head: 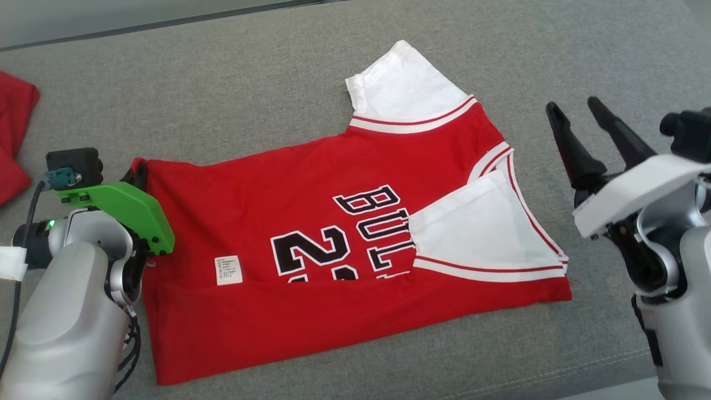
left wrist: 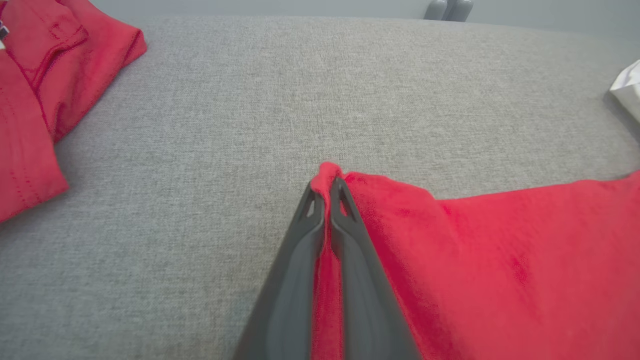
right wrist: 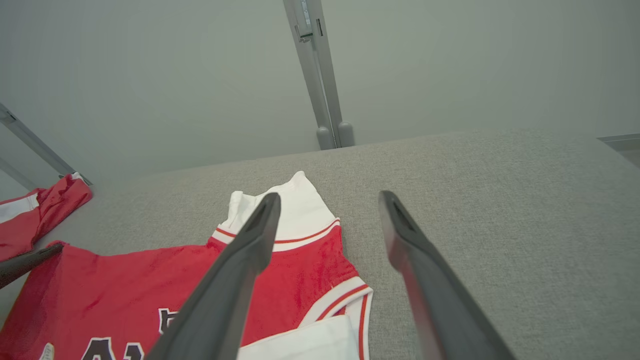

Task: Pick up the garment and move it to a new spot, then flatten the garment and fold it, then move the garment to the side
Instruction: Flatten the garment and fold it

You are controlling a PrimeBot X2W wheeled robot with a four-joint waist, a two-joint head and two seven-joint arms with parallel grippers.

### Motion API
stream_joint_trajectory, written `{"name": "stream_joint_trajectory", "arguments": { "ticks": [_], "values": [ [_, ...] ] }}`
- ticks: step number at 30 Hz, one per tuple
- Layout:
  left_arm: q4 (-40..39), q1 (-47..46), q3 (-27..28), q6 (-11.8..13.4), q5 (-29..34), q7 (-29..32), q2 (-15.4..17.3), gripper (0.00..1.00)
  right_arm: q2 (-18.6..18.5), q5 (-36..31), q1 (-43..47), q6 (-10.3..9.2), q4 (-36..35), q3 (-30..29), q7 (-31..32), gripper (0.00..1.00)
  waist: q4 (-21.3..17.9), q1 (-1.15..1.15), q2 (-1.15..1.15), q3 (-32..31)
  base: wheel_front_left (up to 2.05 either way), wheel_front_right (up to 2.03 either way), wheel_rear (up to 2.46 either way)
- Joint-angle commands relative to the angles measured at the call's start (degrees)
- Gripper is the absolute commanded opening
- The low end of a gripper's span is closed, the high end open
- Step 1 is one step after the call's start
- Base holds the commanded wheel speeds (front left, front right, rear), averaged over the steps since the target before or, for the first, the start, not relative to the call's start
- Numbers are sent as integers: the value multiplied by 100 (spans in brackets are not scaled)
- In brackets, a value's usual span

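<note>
Grey woven cloth covers the worktop [head: 278,72], with a pale wall rising behind it. On it lies the garment [head: 311,233], a red jersey with black lettering, spread mostly flat with its collar end toward the robot's right. One white sleeve [head: 400,83] sticks out on the far side, the other sleeve [head: 477,222] is turned in over the chest, and the near edge looks folded up over the print. The left gripper [left wrist: 327,187] is pinched tight on the garment's far left corner, with a small nub of red cloth poking out past its tips. The right gripper [head: 573,106] hovers off the garment's right end, jaws spread wide and holding nothing. My worry is that the pinch has so little cloth in it that a quick lift could let the corner slip free. I can't tell how many layers are caught, and if it is only the top one, a pull would open the fold. With just one end held, dragging could skew the jersey and shake the tucked sleeve loose. Another red garment [head: 14,139] lies well apart to the left, and swinging that way could snag it
</note>
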Motion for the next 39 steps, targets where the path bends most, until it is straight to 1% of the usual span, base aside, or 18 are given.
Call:
{"name": "stream_joint_trajectory", "arguments": {
  "ticks": [1,7,11,19,25,30,35,39],
  "values": [
    [-50,-6,-1,-23,-15,-54,-12,0,-32,-34,-165,2,56,10,61,100,128,0,0,56,0,0,0],
    [-454,69,-82,-36,43,-306,-133,0,-224,-198,-1442,2,934,188,643,100,554,0,0,276,0,0,0],
    [-663,-65,-161,-51,33,-387,-300,0,-248,-179,-2269,2,1746,348,1035,100,835,0,0,496,0,0,0],
    [-779,-494,-386,-83,140,-583,-678,0,-345,-479,-3601,2,3396,540,1572,100,1378,0,0,982,0,0,0],
    [-653,-758,-498,-158,156,-707,-909,0,-328,-613,-4233,2,4279,673,1785,100,1659,0,0,1243,0,0,0],
    [-534,-891,-589,-224,139,-801,-1072,0,-373,-723,-4532,2,4902,633,1676,100,1850,0,0,1332,0,0,0],
    [-409,-976,-656,-267,110,-862,-1173,0,-456,-885,-4736,2,5416,616,1636,100,1969,0,0,1373,0,0,0],
    [-343,-1025,-677,-291,100,-902,-1193,0,-488,-982,-4854,2,5652,652,1636,100,1994,0,0,1392,0,0,0]
  ]
}}
